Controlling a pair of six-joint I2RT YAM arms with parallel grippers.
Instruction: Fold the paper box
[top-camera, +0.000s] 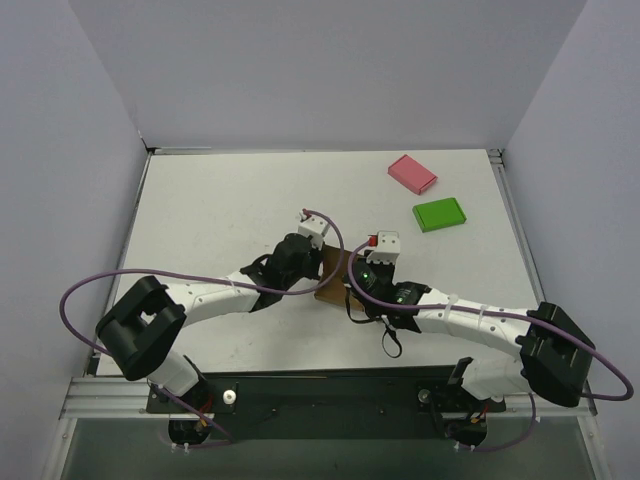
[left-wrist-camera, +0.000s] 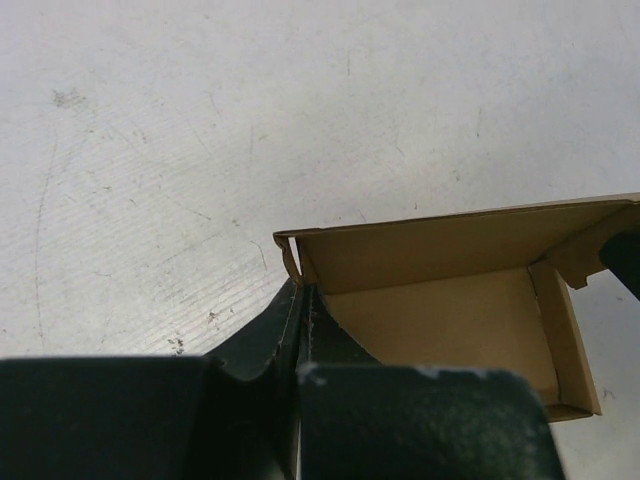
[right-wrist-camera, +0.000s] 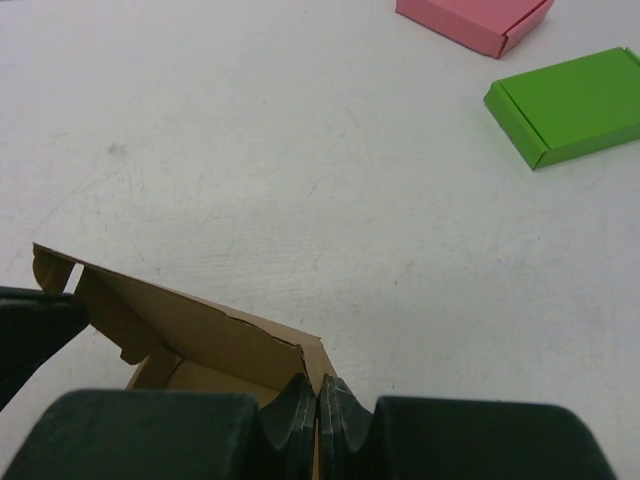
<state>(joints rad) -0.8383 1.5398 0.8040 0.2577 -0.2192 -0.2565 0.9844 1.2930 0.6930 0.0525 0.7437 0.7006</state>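
Left gripper (left-wrist-camera: 303, 300): closed, its two fingers pinching the left corner of the paper box's long raised wall, right by a small slotted tab. The hold sits at the very edge of the card.
Right gripper (right-wrist-camera: 318, 395): closed as well, clamped on the opposite corner of that same wall, so the box is held between the two arms.
Paper box (top-camera: 331, 272): near the middle of the worktop, between the two wrists. It is brown and half-formed, with one long wall up, a short end wall standing beside it and the floor panel visible inside. Whether its base rests on the worktop or is lifted, I cannot tell.
Step in hand: by my reading, squaring the raised wall against the end walls so the tabs can tuck in.
Doing it well: move both arms together and slowly, since thin card creases easily. Hold the two corners level so the wall does not twist. Avoid pulling the corners apart, which could tear the card at the slot by the left tab.
Risk: such shallow pinches may slip off the edge if either wrist rotates alone.
Worktop (top-camera: 220, 210): white and scuffed.
Green flat box (top-camera: 439, 214): far right, well apart from the work.
Pink flat box (top-camera: 412, 173): just beyond the green one, farther back. Neither belongs to this fold.
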